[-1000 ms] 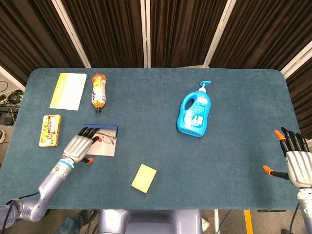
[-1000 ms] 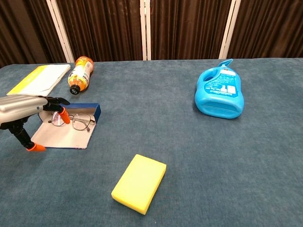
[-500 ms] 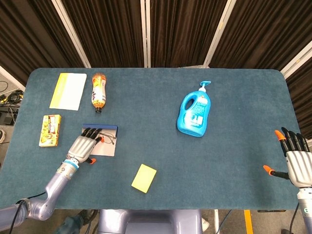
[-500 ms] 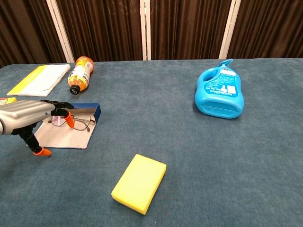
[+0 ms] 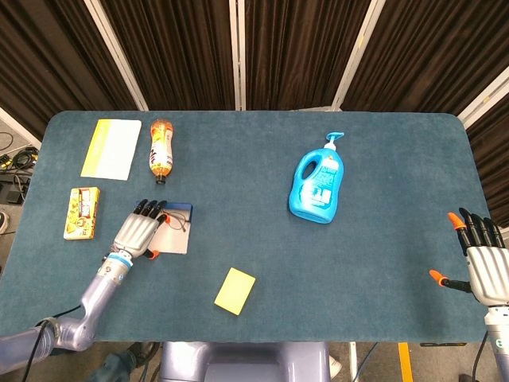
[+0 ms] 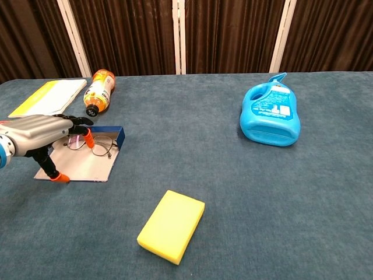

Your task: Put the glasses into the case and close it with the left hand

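The glasses case (image 5: 175, 241) (image 6: 81, 167) lies open on the table's left side, a grey flat inside with a blue back wall (image 6: 108, 133). Thin-framed glasses (image 5: 178, 224) (image 6: 98, 145) lie in it, close to that wall. My left hand (image 5: 140, 232) (image 6: 36, 131) stretches flat over the left part of the case, fingers extended and holding nothing; one orange fingertip (image 6: 89, 139) reaches the glasses' left lens. My right hand (image 5: 482, 259) hovers at the table's right edge with fingers spread and empty; the chest view does not show it.
A yellow sponge (image 5: 235, 290) (image 6: 171, 226) lies near the front edge. A blue detergent bottle (image 5: 320, 183) (image 6: 270, 114) lies right of centre. An orange drink bottle (image 5: 161, 150) (image 6: 98, 84), a yellow booklet (image 5: 111, 148) (image 6: 50, 96) and a snack box (image 5: 82, 212) sit at the left.
My left hand has slid forward over the case toward its blue wall, and the glasses have shifted slightly that way. The right hand has not moved.
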Motion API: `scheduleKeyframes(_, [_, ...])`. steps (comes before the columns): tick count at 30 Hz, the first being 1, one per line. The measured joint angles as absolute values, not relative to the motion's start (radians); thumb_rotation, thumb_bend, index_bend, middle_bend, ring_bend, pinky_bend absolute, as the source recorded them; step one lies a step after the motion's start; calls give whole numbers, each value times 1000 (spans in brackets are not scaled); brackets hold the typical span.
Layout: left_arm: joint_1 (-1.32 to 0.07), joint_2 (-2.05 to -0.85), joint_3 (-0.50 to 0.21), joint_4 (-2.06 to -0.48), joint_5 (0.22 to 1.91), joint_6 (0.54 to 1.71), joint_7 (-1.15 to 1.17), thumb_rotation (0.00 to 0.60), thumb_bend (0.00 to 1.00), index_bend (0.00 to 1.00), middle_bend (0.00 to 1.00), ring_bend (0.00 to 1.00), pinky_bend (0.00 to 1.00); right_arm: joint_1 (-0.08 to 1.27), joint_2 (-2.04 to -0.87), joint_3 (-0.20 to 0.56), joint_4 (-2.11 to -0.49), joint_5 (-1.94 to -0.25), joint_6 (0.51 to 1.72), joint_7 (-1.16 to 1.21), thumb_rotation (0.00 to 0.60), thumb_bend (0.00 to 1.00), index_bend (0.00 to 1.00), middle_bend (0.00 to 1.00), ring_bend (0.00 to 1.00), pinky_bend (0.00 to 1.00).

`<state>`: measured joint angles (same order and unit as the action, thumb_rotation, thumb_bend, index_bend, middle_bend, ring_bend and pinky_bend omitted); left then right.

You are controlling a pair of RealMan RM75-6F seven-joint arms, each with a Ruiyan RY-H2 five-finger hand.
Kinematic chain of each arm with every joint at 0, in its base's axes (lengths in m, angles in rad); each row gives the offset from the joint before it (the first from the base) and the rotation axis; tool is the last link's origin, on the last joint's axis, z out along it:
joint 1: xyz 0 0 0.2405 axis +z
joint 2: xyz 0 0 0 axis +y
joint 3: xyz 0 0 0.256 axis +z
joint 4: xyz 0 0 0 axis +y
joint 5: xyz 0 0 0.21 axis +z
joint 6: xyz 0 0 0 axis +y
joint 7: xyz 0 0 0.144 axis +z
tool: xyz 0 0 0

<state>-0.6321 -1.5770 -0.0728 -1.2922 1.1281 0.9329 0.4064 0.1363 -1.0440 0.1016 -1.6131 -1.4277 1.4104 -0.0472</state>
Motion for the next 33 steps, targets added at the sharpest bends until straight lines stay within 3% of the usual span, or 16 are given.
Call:
scheduleKeyframes(15, [-641,-1588,-92,-1243,1145,916,331,600,168,237,0,0,0,141,-1051,102,-1609,-1419,1400,-61,600,0,0,0,0,0])
scheduleKeyframes(27, [-588,-1464,-68,-1373,1246,987,214,600,168,190,0,0,0,138,-1045,101,-1616,-1426,1407,-50,600,0,0,0,0,0])
scheduleKeyframes(33, [-561,-1439,-45,-1406,1271,999,179,600,172,370,0,0,0,135,-1039,99,-1621,-1436,1414,-40,600,0,0,0,0,0])
